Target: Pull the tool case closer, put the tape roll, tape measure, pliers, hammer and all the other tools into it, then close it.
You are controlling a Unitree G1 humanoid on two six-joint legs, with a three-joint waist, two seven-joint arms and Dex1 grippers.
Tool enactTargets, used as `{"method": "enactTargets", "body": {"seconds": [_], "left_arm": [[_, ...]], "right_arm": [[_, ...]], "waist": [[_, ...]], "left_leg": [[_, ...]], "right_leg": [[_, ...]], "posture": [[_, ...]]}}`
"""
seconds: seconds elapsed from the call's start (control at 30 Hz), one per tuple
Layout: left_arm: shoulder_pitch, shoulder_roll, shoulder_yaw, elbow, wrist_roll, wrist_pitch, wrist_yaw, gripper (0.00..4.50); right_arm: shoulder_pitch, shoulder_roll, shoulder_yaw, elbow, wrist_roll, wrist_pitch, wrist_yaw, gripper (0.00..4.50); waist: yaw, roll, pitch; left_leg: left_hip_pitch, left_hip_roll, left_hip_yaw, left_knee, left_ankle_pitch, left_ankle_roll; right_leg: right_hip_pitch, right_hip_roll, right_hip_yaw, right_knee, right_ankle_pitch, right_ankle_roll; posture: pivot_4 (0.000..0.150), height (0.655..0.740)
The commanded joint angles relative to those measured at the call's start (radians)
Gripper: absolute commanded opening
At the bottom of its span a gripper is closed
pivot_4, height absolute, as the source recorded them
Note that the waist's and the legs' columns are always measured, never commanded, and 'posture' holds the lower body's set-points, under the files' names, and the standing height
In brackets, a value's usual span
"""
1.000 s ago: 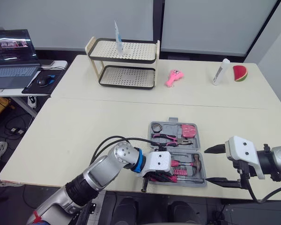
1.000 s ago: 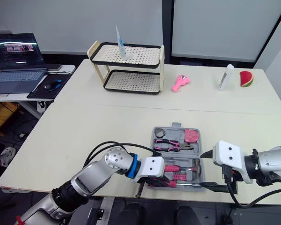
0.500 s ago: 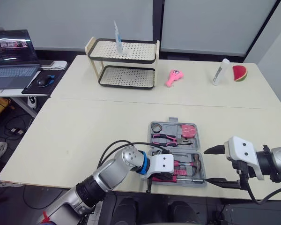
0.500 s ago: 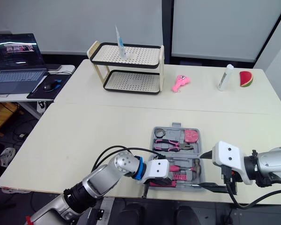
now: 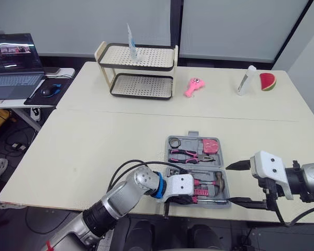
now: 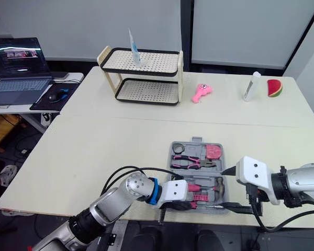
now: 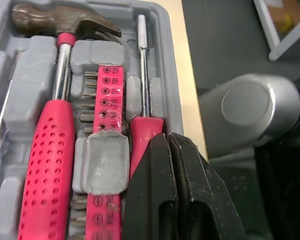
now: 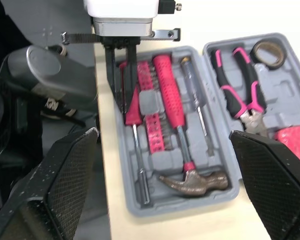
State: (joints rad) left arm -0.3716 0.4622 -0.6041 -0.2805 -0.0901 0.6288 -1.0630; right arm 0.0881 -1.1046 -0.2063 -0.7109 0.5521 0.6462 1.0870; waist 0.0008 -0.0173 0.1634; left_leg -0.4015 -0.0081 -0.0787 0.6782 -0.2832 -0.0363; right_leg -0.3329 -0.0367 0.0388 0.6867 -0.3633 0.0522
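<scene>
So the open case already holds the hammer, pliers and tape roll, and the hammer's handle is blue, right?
Not blue: the hammer has a pink handle, as the left wrist view shows. The rest stands: the open case already holds the hammer, pliers and tape roll.

An office: pale tables, laptop on side desk

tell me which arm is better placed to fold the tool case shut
Right, probably. The right gripper is open and free beside the tool case, while the left gripper is shut with its tips inside the near half by the screwdriver, so it must pull out first.
</scene>
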Motion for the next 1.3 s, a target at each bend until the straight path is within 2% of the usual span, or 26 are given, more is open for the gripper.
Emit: {"method": "enactTargets", "body": {"seconds": [0.03, 0.1, 0.2, 0.33, 0.37, 0.5, 0.8, 1.1, 1.3], "left_arm": [[-0.017, 0.037, 0.217, -0.157, -0.193, 0.114, -0.036, 0.05], [0.006, 0.097, 0.308, -0.171, -0.222, 0.101, -0.038, 0.05], [0.051, 0.154, 0.361, -0.113, -0.172, -0.014, 0.006, 0.05], [0.103, 0.189, 0.380, 0.040, -0.061, -0.218, 0.084, 0.00], [0.107, 0.186, 0.382, 0.072, -0.049, -0.246, 0.099, 0.00], [0.109, 0.141, 0.349, 0.238, 0.030, -0.383, 0.177, 0.00], [0.059, 0.046, 0.305, 0.422, 0.088, -0.508, 0.197, 0.00], [0.033, 0.013, 0.257, 0.460, 0.111, -0.524, 0.150, 0.00], [0.013, -0.006, 0.240, 0.500, 0.133, -0.554, 0.141, 0.00]], "right_arm": [[-0.020, 0.025, -0.032, 0.023, -0.016, -0.026, -0.039, 4.50], [-0.024, 0.045, 0.000, 0.086, -0.128, -0.115, -0.093, 4.50], [-0.032, 0.061, 0.052, 0.184, -0.237, -0.208, -0.126, 4.50], [-0.066, 0.052, 0.150, 0.330, -0.381, -0.272, -0.158, 3.58], [-0.074, 0.053, 0.169, 0.350, -0.407, -0.279, -0.165, 3.11], [-0.125, 0.109, 0.255, 0.437, -0.485, -0.272, -0.214, 2.20], [-0.203, 0.202, 0.356, 0.567, -0.561, -0.303, -0.223, 1.01], [-0.240, 0.248, 0.395, 0.634, -0.585, -0.339, -0.200, 0.02], [-0.265, 0.297, 0.435, 0.668, -0.607, -0.352, -0.198, 0.01]], "waist": [[-0.001, -0.001, 0.000], [-0.003, 0.000, 0.000], [-0.004, 0.001, 0.000], [0.000, 0.001, 0.000], [0.000, 0.001, 0.000], [-0.001, 0.001, 0.000], [-0.002, 0.002, 0.000], [-0.004, 0.002, 0.000], [-0.004, 0.002, 0.000]], "left_leg": [[0.000, 0.000, 0.000, 0.000, 0.000, 0.000], [0.000, 0.000, 0.000, 0.000, 0.000, 0.000], [0.002, 0.000, 0.002, -0.001, 0.000, 0.000], [0.001, 0.000, 0.002, -0.001, 0.000, 0.000], [0.001, 0.000, 0.002, -0.001, 0.000, 0.000], [0.002, 0.000, 0.002, -0.001, 0.000, 0.000], [0.001, 0.000, 0.004, -0.001, 0.000, 0.000], [0.001, 0.000, 0.004, -0.001, 0.000, 0.000], [0.001, 0.000, 0.004, -0.001, 0.000, 0.000]], "right_leg": [[0.000, 0.000, 0.000, 0.000, 0.000, 0.000], [0.000, 0.000, 0.000, 0.000, 0.000, 0.000], [0.000, 0.000, 0.000, 0.000, 0.000, 0.000], [0.000, -0.001, 0.000, -0.002, 0.000, 0.000], [-0.001, -0.001, 0.000, -0.002, 0.000, 0.000], [-0.001, -0.001, 0.000, -0.001, 0.000, 0.000], [-0.003, -0.001, 0.000, 0.002, 0.000, 0.000], [-0.004, -0.001, 0.000, 0.003, 0.000, 0.000], [-0.004, -0.001, 0.000, 0.003, 0.000, 0.000]], "posture": [[0.150, 0.7290], [0.150, 0.7290], [0.150, 0.7290], [0.150, 0.7290], [0.150, 0.7290], [0.150, 0.7290], [0.150, 0.7290], [0.150, 0.7290], [0.150, 0.7290]]}}
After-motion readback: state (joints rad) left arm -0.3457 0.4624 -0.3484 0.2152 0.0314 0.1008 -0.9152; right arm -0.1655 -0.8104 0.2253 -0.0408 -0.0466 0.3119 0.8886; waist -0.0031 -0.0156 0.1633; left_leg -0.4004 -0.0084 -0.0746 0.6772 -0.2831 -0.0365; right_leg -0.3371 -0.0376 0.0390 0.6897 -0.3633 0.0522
